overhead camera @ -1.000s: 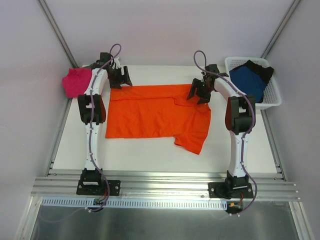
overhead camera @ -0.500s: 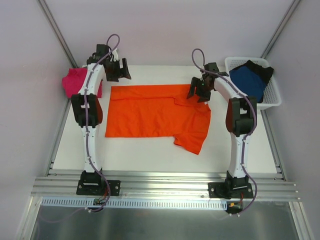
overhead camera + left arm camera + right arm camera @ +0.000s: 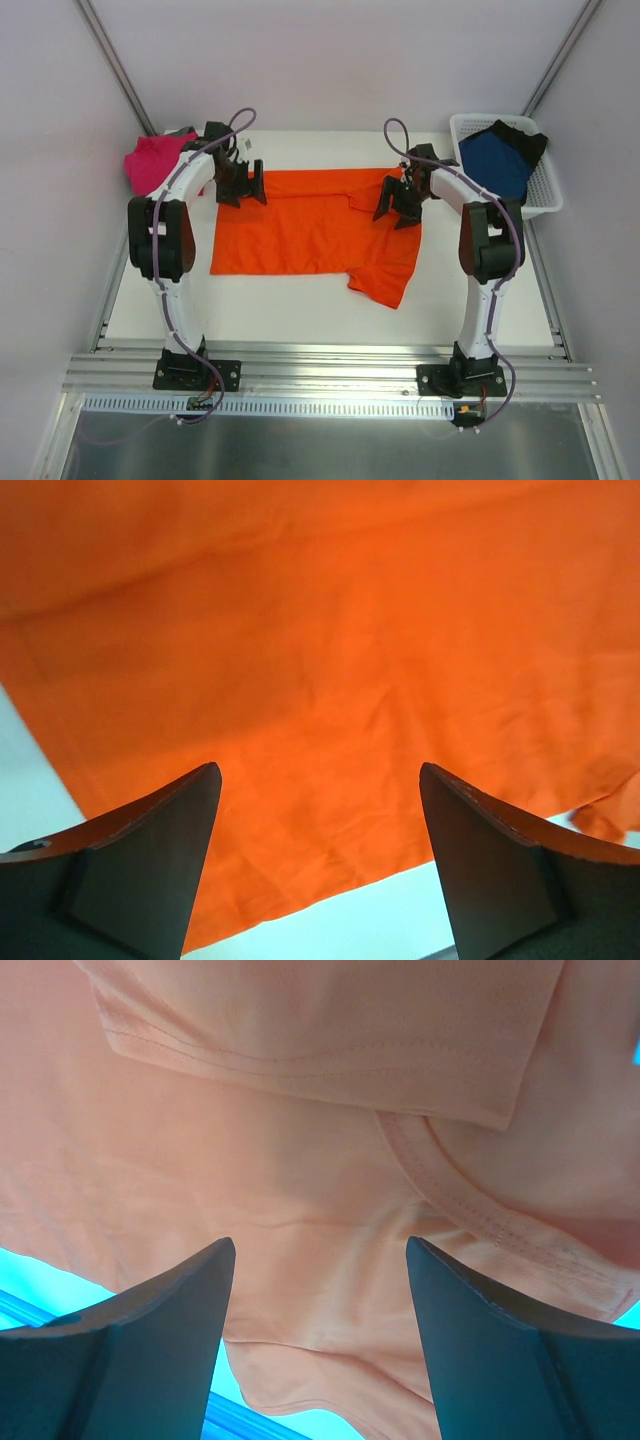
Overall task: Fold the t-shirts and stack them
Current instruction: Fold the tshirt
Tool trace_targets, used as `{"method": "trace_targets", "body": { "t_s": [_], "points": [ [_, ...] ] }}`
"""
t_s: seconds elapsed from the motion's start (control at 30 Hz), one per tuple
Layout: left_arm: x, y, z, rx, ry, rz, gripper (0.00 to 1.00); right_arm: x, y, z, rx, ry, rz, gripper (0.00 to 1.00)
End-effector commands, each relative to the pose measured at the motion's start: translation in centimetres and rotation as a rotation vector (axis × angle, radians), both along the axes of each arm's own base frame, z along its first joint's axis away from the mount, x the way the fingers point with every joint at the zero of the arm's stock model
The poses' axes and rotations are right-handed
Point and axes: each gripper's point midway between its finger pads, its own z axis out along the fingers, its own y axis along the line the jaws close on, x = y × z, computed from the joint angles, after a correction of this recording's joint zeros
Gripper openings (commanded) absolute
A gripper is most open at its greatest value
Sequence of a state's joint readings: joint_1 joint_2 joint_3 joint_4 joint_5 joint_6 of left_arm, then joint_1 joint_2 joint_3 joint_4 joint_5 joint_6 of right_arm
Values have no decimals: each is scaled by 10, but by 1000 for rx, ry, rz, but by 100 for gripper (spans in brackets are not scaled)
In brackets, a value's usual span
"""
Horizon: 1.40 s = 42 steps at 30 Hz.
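left gripper [image 3: 318, 772] over creased orange t-shirt [image 3: 330, 630]

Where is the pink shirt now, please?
In the top view, the pink shirt lies bunched at the table's far left corner, just left of the left gripper.

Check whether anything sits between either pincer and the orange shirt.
Nothing visible does. The left pincer and right pincer both hang open directly over the orange t-shirt, and each wrist view shows only bare orange cloth between the fingers.
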<state>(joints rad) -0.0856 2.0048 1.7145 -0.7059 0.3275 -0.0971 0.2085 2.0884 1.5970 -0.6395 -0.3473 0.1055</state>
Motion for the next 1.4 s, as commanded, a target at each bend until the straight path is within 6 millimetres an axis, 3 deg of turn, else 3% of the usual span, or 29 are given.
{"method": "trace_targets", "body": {
  "t_s": [0.0, 0.2, 0.4, 0.6, 0.83, 1.07, 1.23, 1.37],
  "points": [
    [-13, 7, -30, 29, 98, 24, 81, 4, 8, 16, 35, -31, -4, 73],
    [2, 3, -53, 11, 142, 40, 80, 11, 9, 6, 26, -22, -6, 74],
    [21, -1, -63, -4, 144, 52, 80, 18, 11, -6, 15, -9, -12, 74],
    [42, 0, -69, -1, 126, 64, 80, 39, 14, -21, -2, -14, -24, 74],
    [67, 0, -69, 6, 80, 63, 81, 63, 15, -18, -13, -63, -23, 74],
    [82, 1, -64, 16, 42, 63, 81, 60, 12, -17, -16, -62, -16, 74],
    [67, 4, -37, 14, 23, 65, 80, 49, -1, 2, -26, -72, -26, 74],
    [40, 8, 4, 21, -19, 67, 81, 31, -14, 28, -41, -97, -32, 73]
  ]
}}
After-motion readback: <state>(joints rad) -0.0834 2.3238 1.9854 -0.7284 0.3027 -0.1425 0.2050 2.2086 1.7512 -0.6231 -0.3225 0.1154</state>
